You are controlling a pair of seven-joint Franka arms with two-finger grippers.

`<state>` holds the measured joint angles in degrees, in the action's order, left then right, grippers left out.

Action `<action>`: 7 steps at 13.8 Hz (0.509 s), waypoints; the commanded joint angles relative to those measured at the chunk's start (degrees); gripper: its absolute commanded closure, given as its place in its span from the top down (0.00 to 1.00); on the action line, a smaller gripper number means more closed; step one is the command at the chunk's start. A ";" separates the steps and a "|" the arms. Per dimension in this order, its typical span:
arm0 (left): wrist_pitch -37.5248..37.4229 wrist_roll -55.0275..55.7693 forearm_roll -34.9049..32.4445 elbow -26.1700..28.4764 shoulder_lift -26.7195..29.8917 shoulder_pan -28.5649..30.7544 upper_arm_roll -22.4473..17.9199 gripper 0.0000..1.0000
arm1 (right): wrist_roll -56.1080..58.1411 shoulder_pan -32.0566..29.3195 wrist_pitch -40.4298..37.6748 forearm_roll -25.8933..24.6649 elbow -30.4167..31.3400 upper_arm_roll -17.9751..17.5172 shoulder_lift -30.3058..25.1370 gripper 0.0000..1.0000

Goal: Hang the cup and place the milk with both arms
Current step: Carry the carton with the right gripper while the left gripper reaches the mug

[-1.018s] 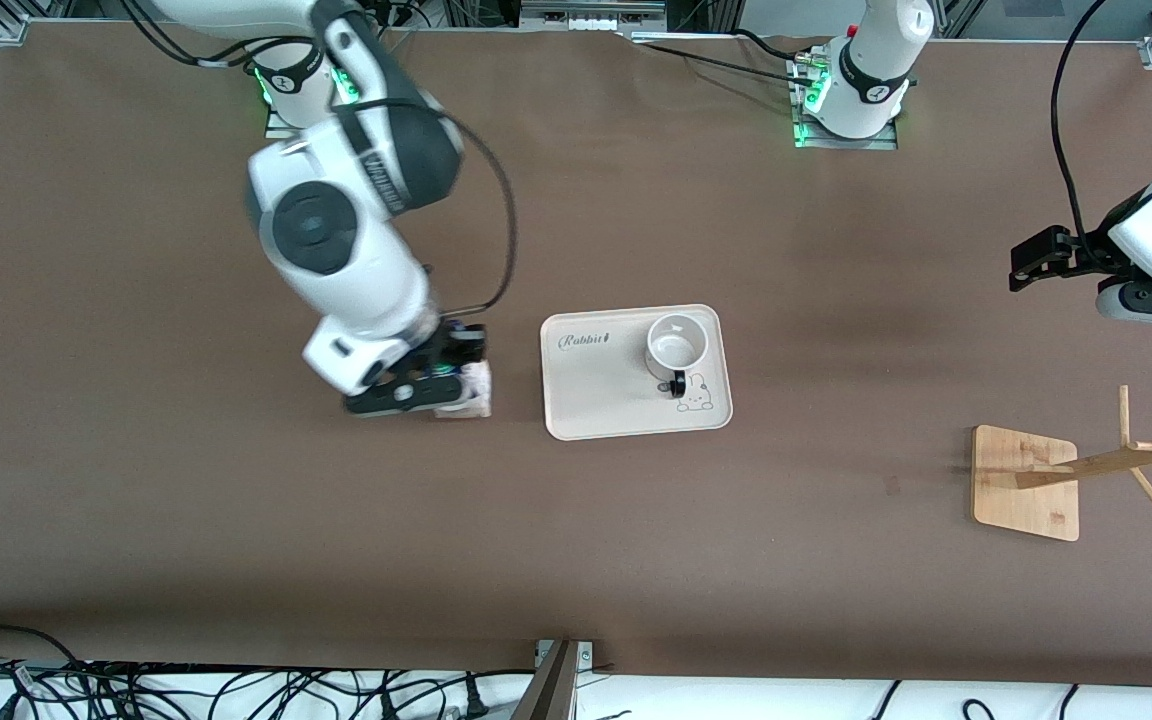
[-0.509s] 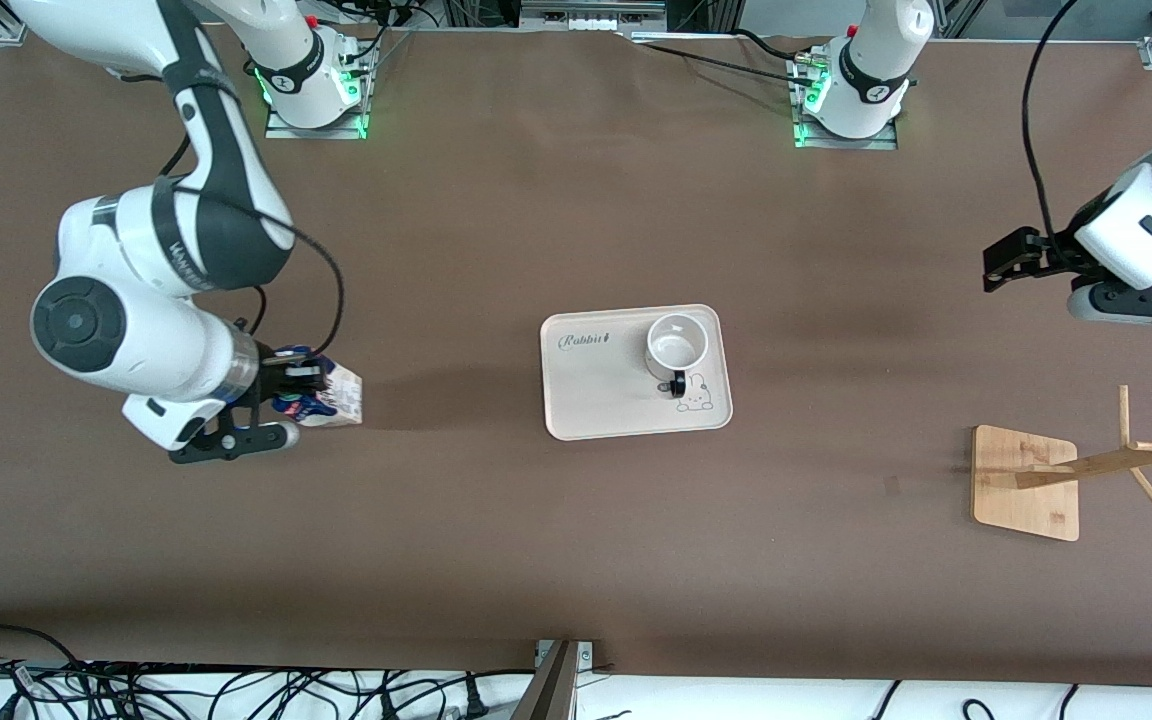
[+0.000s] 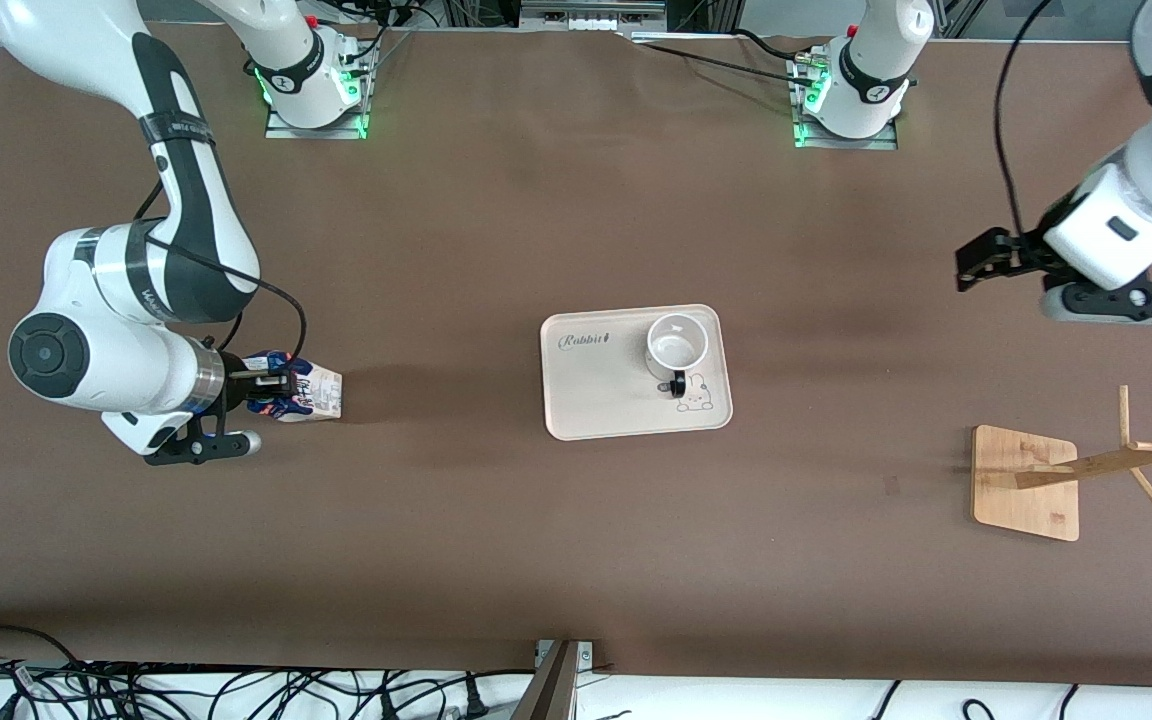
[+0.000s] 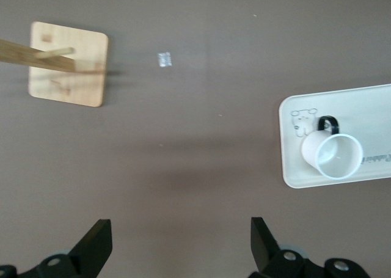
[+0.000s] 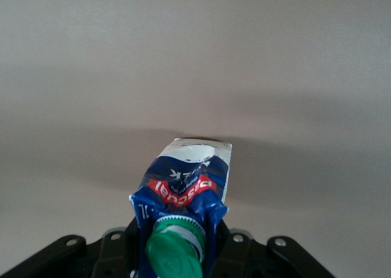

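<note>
Even, fairly bright overhead light falls on the brown desk [image 3: 536,560] in the front view, with no hard glare. Soft, wide shadows lie on it: a dark patch beside the milk [image 3: 308,397] toward the tray [image 3: 596,400], and a fainter band near the tray's rim. The wooden rack [image 3: 1026,483] casts only a thin shadow. Green lamps glow at both arm bases. The left wrist view is slightly soft, the cup [image 4: 330,155] and rack a little smeared. In the right wrist view the green cap [image 5: 174,253] is out of focus, and a broad dim shadow spreads around the carton.
</note>
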<state>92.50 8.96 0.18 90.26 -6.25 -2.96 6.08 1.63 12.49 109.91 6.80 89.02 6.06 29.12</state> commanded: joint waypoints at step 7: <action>12.95 21.78 -1.33 -1.67 -15.98 -12.77 4.55 1.00 | 3.11 -0.88 6.99 1.11 11.18 0.09 -6.18 0.98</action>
<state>103.74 27.93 -0.03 90.32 -19.54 -13.89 11.09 3.33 11.88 116.16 6.85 98.23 6.25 24.78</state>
